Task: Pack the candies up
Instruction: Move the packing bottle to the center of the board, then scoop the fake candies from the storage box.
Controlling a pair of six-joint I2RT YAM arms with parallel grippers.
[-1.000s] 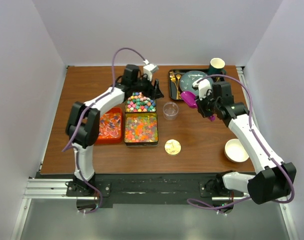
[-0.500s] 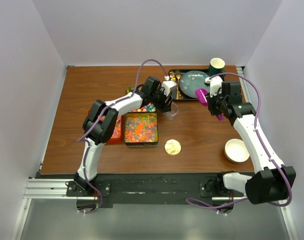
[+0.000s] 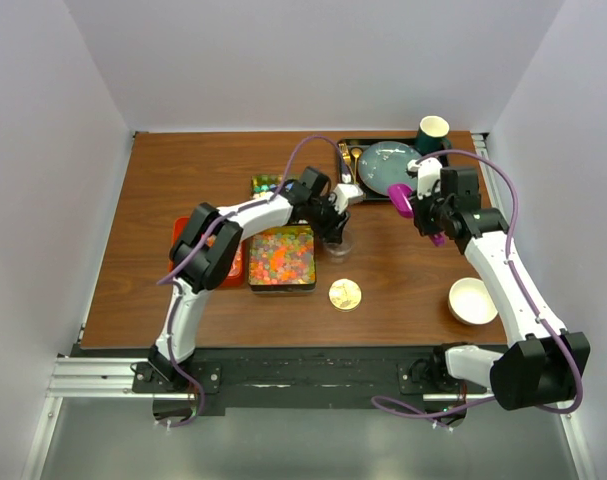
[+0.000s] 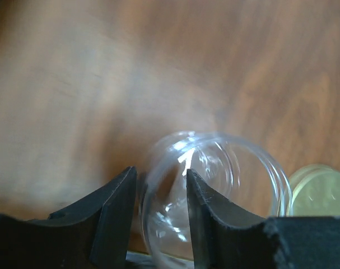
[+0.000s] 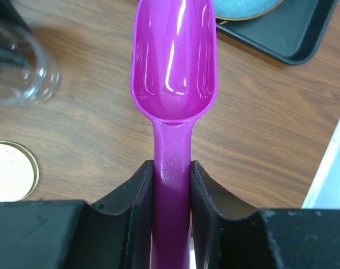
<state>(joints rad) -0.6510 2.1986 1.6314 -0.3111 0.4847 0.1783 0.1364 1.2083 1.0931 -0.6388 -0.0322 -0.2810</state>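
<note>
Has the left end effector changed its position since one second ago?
Yes. The left end effector moved right and nearer, toward the gold lid, and is now at the rim of the clear jar.

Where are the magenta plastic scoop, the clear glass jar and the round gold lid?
magenta plastic scoop point(image 5: 174, 56), right wrist view, bowl.
clear glass jar point(image 4: 237, 182), left wrist view, wall.
round gold lid point(image 3: 345, 294), top view, centre.

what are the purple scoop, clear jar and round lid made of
The scoop: probably plastic, glossy magenta, going by the broad smooth highlights.
The jar: clear and shiny with sharp glints, glass or hard plastic, can't tell which.
The lid: likely metal, gold rim around a pale matte inside.
</note>
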